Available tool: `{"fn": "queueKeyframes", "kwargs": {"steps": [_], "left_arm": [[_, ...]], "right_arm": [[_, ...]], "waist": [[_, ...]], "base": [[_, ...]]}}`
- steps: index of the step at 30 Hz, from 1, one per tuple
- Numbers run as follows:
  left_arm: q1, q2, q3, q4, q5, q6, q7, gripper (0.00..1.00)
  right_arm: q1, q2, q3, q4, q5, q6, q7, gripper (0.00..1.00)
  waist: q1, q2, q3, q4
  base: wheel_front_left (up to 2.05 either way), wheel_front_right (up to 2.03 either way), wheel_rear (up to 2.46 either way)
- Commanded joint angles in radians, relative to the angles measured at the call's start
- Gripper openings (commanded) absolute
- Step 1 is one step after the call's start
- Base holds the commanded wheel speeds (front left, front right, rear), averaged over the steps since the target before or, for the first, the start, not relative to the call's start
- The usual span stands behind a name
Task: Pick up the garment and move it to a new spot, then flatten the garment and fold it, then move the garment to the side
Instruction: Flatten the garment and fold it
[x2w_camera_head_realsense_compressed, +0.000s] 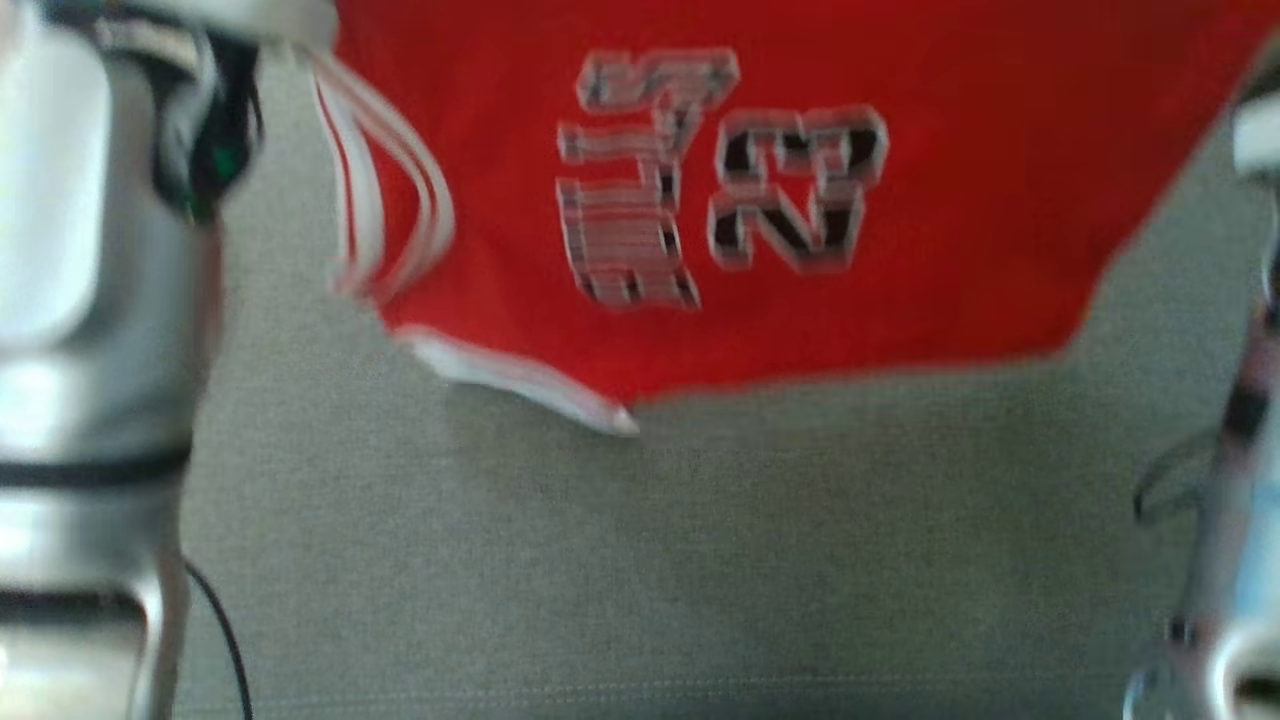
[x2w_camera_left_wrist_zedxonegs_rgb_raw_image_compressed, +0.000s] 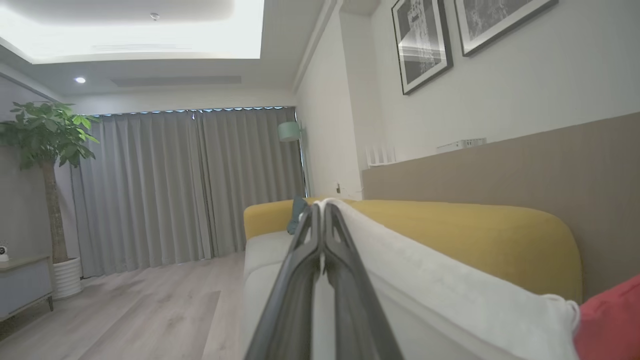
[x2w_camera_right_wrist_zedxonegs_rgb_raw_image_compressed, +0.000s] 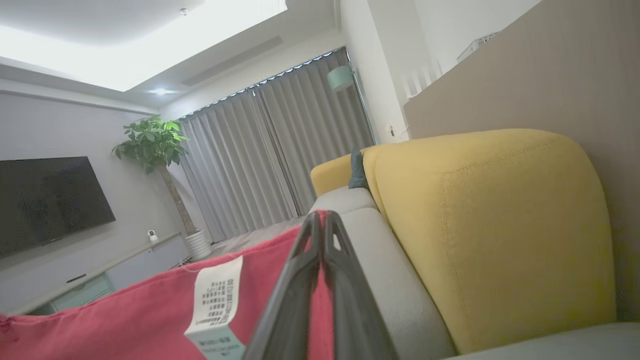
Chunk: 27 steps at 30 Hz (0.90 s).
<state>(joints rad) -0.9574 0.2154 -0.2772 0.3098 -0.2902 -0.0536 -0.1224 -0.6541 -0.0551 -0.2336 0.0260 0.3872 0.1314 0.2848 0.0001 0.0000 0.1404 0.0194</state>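
the red garment (x2w_camera_head_realsense_compressed: 800, 250) hangs spread in the air above the grey sofa seat (x2w_camera_head_realsense_compressed: 640, 560), so the carry to a new spot looks to be in hand. the left claw (x2w_camera_left_wrist_zedxonegs_rgb_raw_image_compressed: 322, 209) is clamped on its white trim (x2w_camera_left_wrist_zedxonegs_rgb_raw_image_compressed: 450, 280), the right claw (x2w_camera_right_wrist_zedxonegs_rgb_raw_image_compressed: 320, 216) on red cloth beside the label (x2w_camera_right_wrist_zedxonegs_rgb_raw_image_compressed: 217, 300). next, it likely needs lowering evenly, corners taut, to land flat.

A home living room: yellow-backed sofa (x2w_camera_right_wrist_zedxonegs_rgb_raw_image_compressed: 490, 225), wall television (x2w_camera_right_wrist_zedxonegs_rgb_raw_image_compressed: 50, 200), curtains (x2w_camera_left_wrist_zedxonegs_rgb_raw_image_compressed: 175, 185), potted plant (x2w_camera_left_wrist_zedxonegs_rgb_raw_image_compressed: 47, 135).
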Motion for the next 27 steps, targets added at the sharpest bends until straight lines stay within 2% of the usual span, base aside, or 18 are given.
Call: {"fn": "queueKeyframes", "kwargs": {"steps": [1,6,10,13,21,27], "left_arm": [[-0.111,0.030,0.041,0.039,0.015,-0.002,-0.040,0.00],[-0.297,0.010,0.042,0.277,0.025,-0.021,-0.118,0.00],[-0.417,0.006,0.054,0.394,0.044,-0.007,-0.136,0.00],[-0.466,0.003,0.059,0.479,0.045,-0.013,-0.138,0.00],[-0.372,-0.038,0.076,0.696,-0.004,-0.044,-0.139,0.00],[-0.279,-0.060,0.105,0.751,-0.040,-0.057,-0.139,0.00]], "right_arm": [[-0.110,-0.010,0.044,0.025,-0.010,-0.001,-0.030,0.00],[-0.320,-0.009,0.099,0.249,-0.027,-0.001,-0.165,0.00],[-0.462,-0.007,0.145,0.410,-0.019,-0.001,-0.260,0.00],[-0.532,-0.007,0.197,0.535,-0.022,-0.001,-0.320,0.00],[-0.558,-0.002,0.315,0.864,-0.001,-0.001,-0.407,0.00],[-0.519,-0.001,0.358,0.986,0.038,-0.001,-0.454,0.00]], "waist": [[-0.0001,0.0000,0.024,-0.012],[-0.0001,0.0000,0.051,-0.030],[-0.0001,0.0000,0.097,-0.040],[-0.0001,0.0000,0.140,-0.041],[-0.0001,0.0000,0.244,-0.031],[-0.0001,0.0000,0.287,-0.026]], "base": [[0.00,0.00,0.00],[0.00,0.00,0.00],[0.00,0.00,0.00],[0.00,0.00,0.00],[0.00,0.00,0.00],[0.00,0.00,0.00]]}}
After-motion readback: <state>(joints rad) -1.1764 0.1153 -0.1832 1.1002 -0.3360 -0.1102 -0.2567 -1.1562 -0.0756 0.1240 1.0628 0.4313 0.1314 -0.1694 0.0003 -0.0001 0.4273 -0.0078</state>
